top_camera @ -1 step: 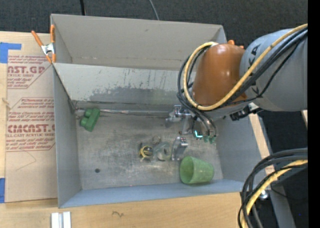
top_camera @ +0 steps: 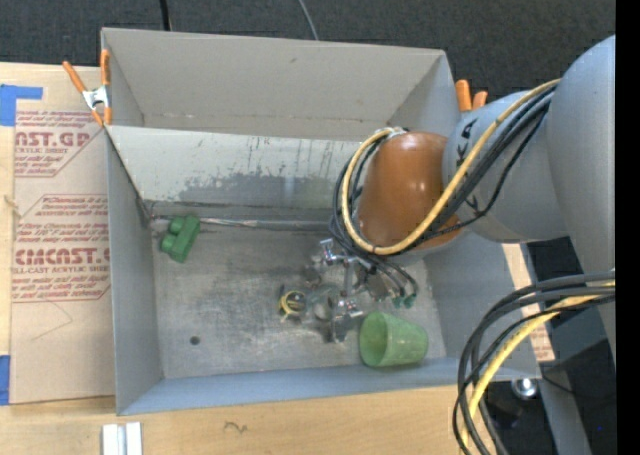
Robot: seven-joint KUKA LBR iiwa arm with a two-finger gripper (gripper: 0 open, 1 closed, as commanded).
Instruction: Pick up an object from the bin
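**Gripper down in the bin with a cup right next to it: how I'd play this grab**

Standing by the rig here. The gripper (top_camera: pixel 338 305) is low over the floor of the bin (top_camera: pixel 225 335), toward its right side. Honestly I can't tell whether it's wide or closed, or whether anything is in it, because there's too much metal and cable bunched there.

A green cup (top_camera: pixel 392 340) lies on its side just beside the gripper, by the bin's front right corner. A small yellowish ring thing (top_camera: pixel 291 303) sits on the floor on the gripper's other side, also close. A green block (top_camera: pixel 180 238) is well apart, against the back wall near the left corner.

My take: the cup looks like the likeliest pick, but lying down it'll probably roll if nudged. I'd come straight down across its wall or catch the rim, close gently, then lift slowly and stay clear of the front wall. The ring looks too flat to pinch easily.
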